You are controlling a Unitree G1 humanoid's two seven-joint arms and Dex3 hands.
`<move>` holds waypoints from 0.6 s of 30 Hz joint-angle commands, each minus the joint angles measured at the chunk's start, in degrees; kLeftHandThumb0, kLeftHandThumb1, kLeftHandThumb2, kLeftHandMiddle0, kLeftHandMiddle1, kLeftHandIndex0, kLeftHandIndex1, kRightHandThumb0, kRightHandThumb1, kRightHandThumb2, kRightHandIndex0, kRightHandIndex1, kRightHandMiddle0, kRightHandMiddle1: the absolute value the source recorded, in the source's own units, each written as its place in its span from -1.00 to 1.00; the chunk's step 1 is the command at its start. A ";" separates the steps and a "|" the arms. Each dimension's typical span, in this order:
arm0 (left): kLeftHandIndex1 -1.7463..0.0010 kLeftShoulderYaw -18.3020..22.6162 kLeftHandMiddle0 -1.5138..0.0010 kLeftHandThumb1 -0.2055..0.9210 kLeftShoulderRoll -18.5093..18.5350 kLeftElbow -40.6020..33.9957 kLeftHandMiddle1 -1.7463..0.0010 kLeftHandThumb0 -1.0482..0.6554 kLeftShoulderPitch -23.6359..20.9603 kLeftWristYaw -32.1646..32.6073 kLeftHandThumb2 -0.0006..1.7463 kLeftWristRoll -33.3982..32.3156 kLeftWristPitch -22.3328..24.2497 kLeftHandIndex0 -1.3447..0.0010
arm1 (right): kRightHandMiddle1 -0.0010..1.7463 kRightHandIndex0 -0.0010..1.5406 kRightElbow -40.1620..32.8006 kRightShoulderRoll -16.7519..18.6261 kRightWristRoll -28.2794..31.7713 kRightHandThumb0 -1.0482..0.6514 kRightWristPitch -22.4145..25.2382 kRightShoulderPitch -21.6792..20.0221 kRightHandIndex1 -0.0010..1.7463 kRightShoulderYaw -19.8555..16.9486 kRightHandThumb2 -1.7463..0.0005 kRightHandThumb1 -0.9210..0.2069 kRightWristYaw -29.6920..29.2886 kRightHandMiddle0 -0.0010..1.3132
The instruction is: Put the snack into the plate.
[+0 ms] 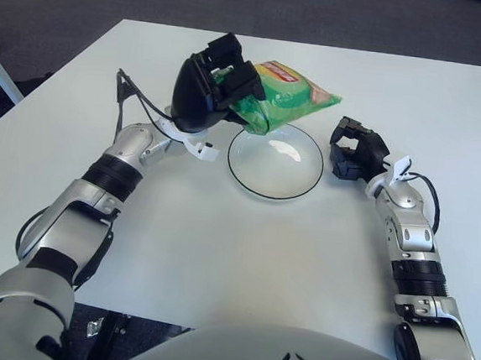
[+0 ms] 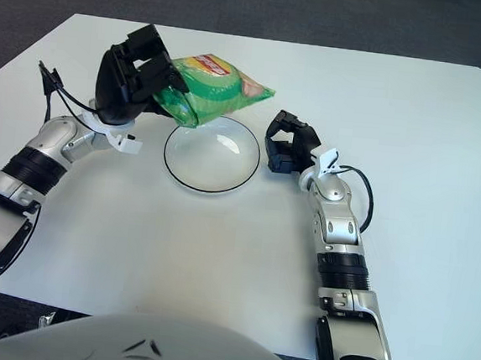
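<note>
Fingers of the left hand (image 1: pixel 210 89) curl around one end of a green snack bag (image 1: pixel 288 97), holding it raised over the far-left rim of the plate (image 1: pixel 276 159). The left arm reaches forward and inward from the near-left corner, forearm angled toward the dish, a black cable looping beside the wrist. The bag's free end points right, tilted slightly downward, above the plate's upper edge and clear of the surface (image 1: pixel 217 254).

The right hand (image 1: pixel 354 152) sits parked just right of the plate, its dark fingers curled loosely inward with nothing between them, forearm stretched back toward the robot's body.

The held end of the bag is covered by the left hand's black fingers, and the print on the packet is too small to read. The lower frame edge cuts off both upper arms and the robot's torso.

The surface is a plain white tabletop. Beyond its far edge lies dark grey carpet (image 1: pixel 323 10).
</note>
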 commanded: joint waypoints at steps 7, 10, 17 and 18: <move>-1.00 1.64 -0.05 -0.50 -1.53 -2.56 -1.00 0.23 4.06 -6.78 0.83 -5.64 -5.12 0.17 | 1.00 0.66 3.38 -0.31 -1.57 -0.31 3.48 2.76 1.00 0.73 -0.43 -0.03 0.03 -0.13; -1.00 1.73 -0.03 -0.47 -3.10 -3.27 -0.99 0.23 6.13 -5.65 0.81 -4.01 -4.53 0.19 | 1.00 0.66 3.22 -0.25 -1.62 -0.31 3.82 2.71 1.00 0.79 -0.43 -0.03 -0.11 -0.13; -1.00 -1.69 -0.04 -0.44 -6.76 -0.19 -0.96 0.23 7.98 -0.77 0.78 3.12 -2.30 0.21 | 1.00 0.65 2.70 -0.18 -1.72 -0.32 4.70 2.67 1.00 0.89 -0.44 -0.02 -0.45 -0.12; -1.00 -2.29 -0.04 -0.44 -6.80 0.38 -0.96 0.23 7.73 -0.49 0.78 4.04 -2.37 0.21 | 1.00 0.65 2.55 -0.13 -1.77 -0.32 4.83 2.65 1.00 0.91 -0.44 -0.02 -0.59 -0.12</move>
